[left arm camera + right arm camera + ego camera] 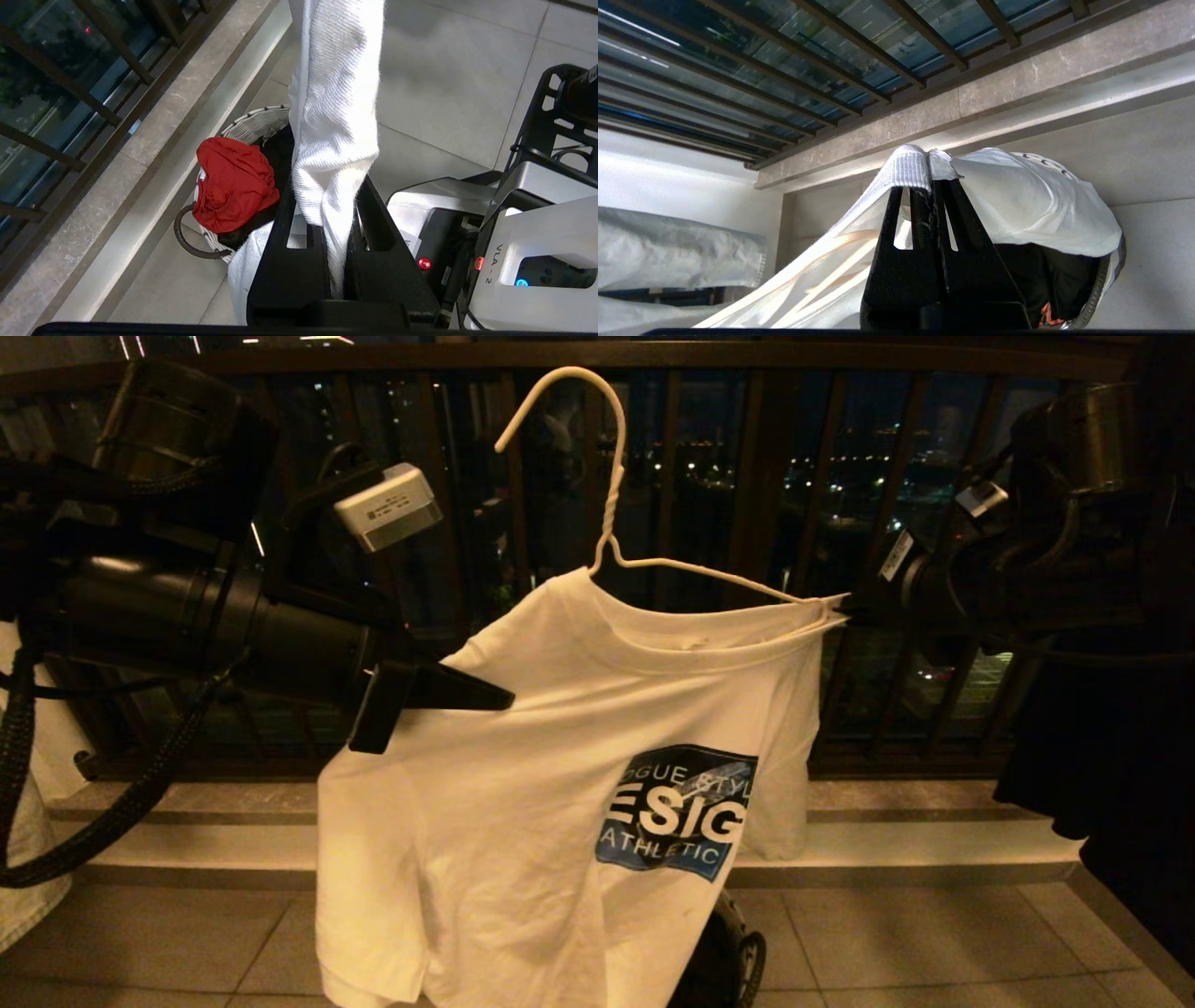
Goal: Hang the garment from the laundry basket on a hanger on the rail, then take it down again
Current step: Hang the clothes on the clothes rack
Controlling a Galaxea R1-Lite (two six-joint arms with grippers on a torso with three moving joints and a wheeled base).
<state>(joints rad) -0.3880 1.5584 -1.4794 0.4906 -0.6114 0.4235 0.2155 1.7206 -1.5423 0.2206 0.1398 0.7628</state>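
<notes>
The garment (560, 784), a white T-shirt with a dark blue chest print, hangs in the air on the thin white wire hanger (611, 513). The hanger's hook is free and touches nothing. My left gripper (504, 698) is shut on the shirt's shoulder, with white cloth pinched between its fingers (329, 200). My right gripper (851, 614) is shut on the other shoulder beside the hanger's arm end, with ribbed collar cloth at its tips (930, 186). Below, the laundry basket (254, 125) holds a red cloth (233, 182) and a black one. The rail is out of view.
The dark brown railing (756, 476) of vertical bars stands close behind the shirt, above a stone step (896, 803). A black cloth (1111, 756) hangs at the right and a pale cloth (28, 840) at the left. The robot's base (537, 233) sits beside the basket.
</notes>
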